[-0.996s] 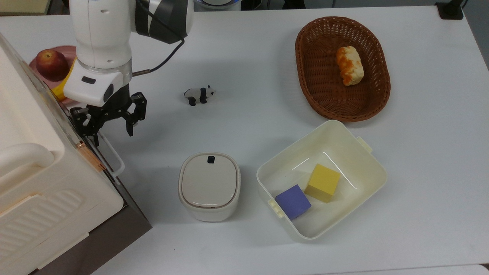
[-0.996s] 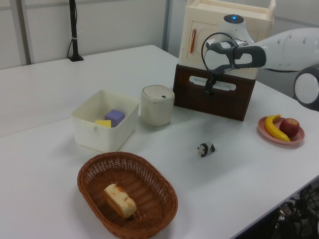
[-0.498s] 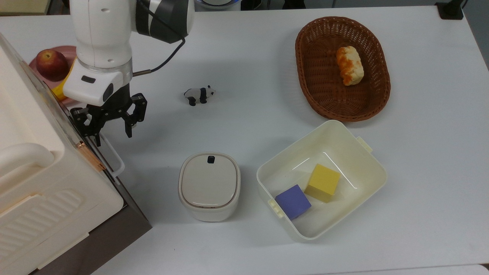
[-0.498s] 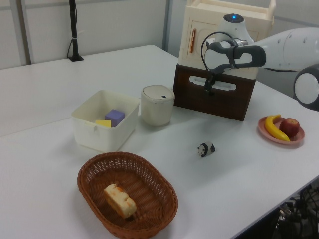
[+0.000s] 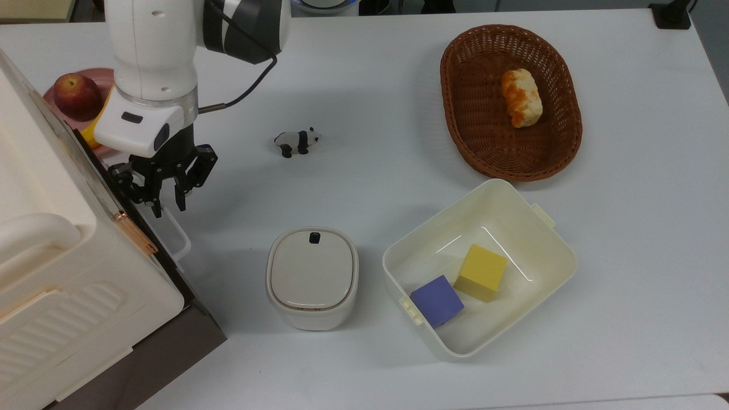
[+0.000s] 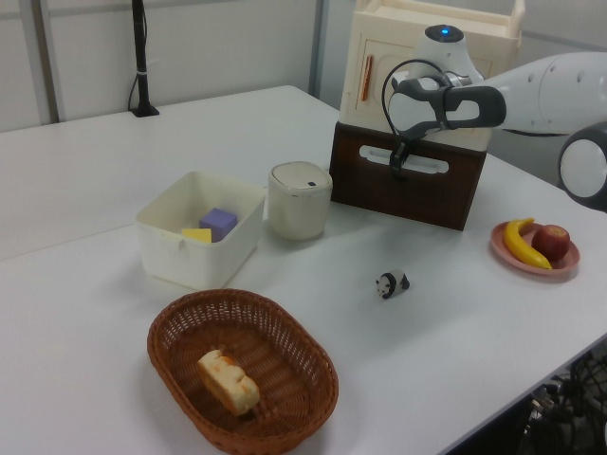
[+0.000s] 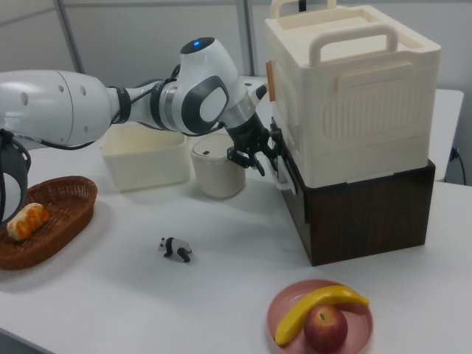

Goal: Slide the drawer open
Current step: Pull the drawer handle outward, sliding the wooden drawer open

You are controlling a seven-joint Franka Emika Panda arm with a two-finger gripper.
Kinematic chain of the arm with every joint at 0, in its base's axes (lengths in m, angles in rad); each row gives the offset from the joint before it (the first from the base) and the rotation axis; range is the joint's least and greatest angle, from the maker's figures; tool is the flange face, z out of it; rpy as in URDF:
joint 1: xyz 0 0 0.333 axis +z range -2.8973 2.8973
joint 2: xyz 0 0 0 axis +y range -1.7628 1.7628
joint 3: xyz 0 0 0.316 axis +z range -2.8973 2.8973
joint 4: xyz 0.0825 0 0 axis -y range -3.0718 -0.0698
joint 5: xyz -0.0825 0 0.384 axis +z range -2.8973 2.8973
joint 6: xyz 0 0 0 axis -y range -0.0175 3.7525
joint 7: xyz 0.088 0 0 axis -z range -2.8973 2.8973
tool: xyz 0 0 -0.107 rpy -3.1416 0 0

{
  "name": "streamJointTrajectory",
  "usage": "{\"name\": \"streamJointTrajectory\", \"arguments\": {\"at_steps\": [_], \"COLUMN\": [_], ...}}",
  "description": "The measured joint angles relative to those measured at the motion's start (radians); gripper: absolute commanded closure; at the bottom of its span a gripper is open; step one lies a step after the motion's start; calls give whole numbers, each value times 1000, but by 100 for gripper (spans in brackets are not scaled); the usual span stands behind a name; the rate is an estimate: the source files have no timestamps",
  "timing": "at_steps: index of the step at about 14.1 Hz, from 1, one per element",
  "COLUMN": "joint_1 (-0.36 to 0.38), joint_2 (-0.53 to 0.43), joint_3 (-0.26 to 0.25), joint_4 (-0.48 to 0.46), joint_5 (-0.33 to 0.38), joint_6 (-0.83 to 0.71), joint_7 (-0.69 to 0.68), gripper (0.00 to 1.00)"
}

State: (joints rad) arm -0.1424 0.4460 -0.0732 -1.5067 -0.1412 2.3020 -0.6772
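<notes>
The drawer (image 5: 191, 324) is the dark brown base under a big cream ribbed box (image 5: 51, 256), at the top view's left edge. Its front panel (image 6: 408, 190) carries a white loop handle (image 5: 177, 239). My gripper (image 5: 166, 206) points down at the upper end of that handle, fingers drawn close together on either side of the bar. In the left view the gripper (image 6: 399, 166) sits against the handle (image 6: 424, 163) at the panel's left part. In the right view the gripper (image 7: 265, 158) is at the drawer front beside the handle (image 7: 285, 179). The drawer looks slightly open.
A cream lidded pot (image 5: 311, 277) stands just right of the drawer front in the top view. A cream tub (image 5: 547, 250) holds a yellow and a purple cube. A panda figure (image 5: 297, 141), a wicker basket (image 5: 455, 114) with bread, and a pink plate (image 7: 280, 313) with apple and banana lie around.
The fingers stood wide apart over the handle's end before. They have now come together around the bar. The drawer has moved out slightly.
</notes>
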Motion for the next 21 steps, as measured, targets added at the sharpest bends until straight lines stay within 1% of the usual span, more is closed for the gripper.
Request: {"name": "streamJointTrajectory", "arguments": {"at_steps": [1, 3, 5, 6, 8, 17, 21], "joint_1": [0, 0, 0, 0, 1, 1, 2], "joint_2": [0, 0, 0, 0, 0, 0, -9], "joint_3": [0, 0, 0, 0, 1, 1, 11], "joint_4": [0, 0, 0, 1, 1, 2, 4], "joint_5": [0, 0, 0, 0, -1, -2, -2], "joint_6": [0, 0, 0, 0, 0, -3, -47], "joint_7": [0, 0, 0, 0, -26, -28, -27], "gripper": [70, 76, 92, 98, 98, 97, 97]}}
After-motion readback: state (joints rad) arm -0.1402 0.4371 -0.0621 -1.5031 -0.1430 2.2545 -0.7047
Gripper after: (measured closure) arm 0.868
